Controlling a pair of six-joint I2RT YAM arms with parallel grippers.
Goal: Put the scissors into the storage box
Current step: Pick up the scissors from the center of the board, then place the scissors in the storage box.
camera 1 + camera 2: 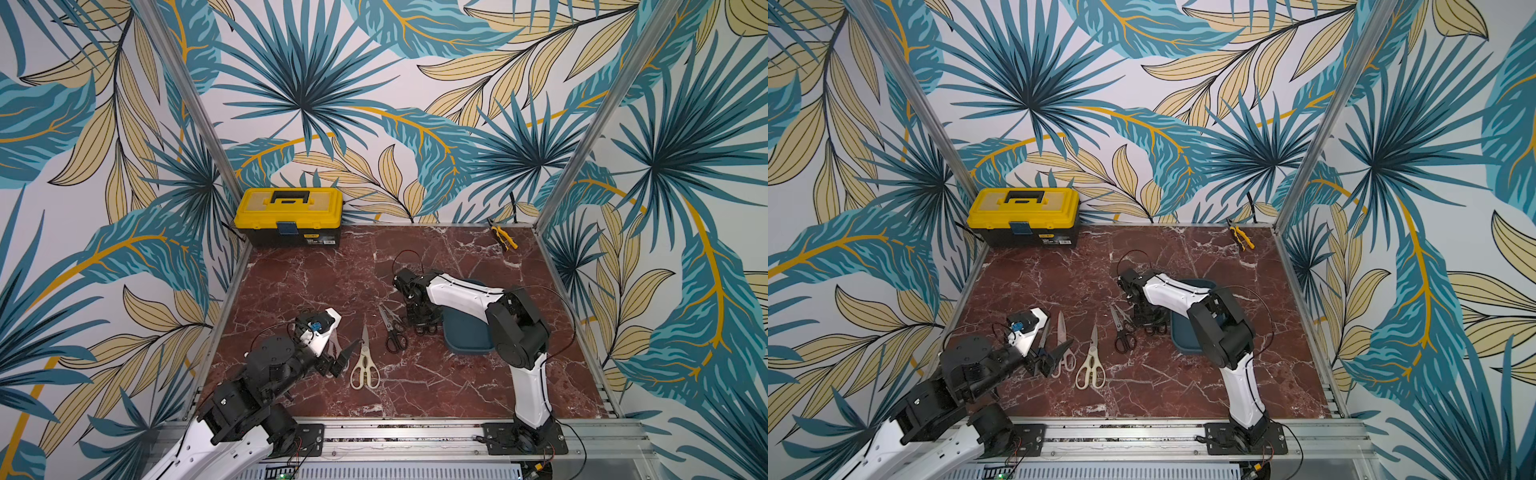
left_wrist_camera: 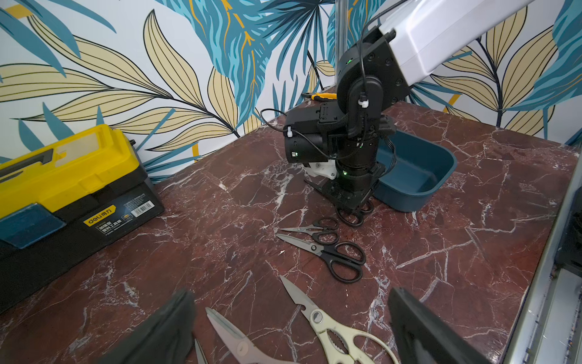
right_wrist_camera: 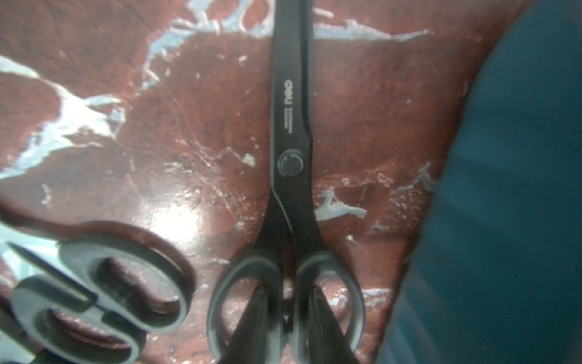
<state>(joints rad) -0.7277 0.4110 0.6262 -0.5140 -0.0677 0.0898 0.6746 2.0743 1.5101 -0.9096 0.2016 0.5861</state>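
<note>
The right gripper [image 3: 288, 302] is clamped on the black scissors [image 3: 291, 132], which in both top views lie on the counter [image 1: 415, 395] just left of the storage box [image 1: 467, 345]; next, I think, they must be lifted over its rim; the left gripper [image 2: 289, 293] is spread apart.

Yellow toolbox [image 1: 288, 216] and pliers [image 1: 504, 237] sit far back.

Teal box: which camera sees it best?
Left wrist view: the storage box shows its rim and open inside. In both top views the right arm hides most of it; the right wrist view, only a blurry wall.
</note>
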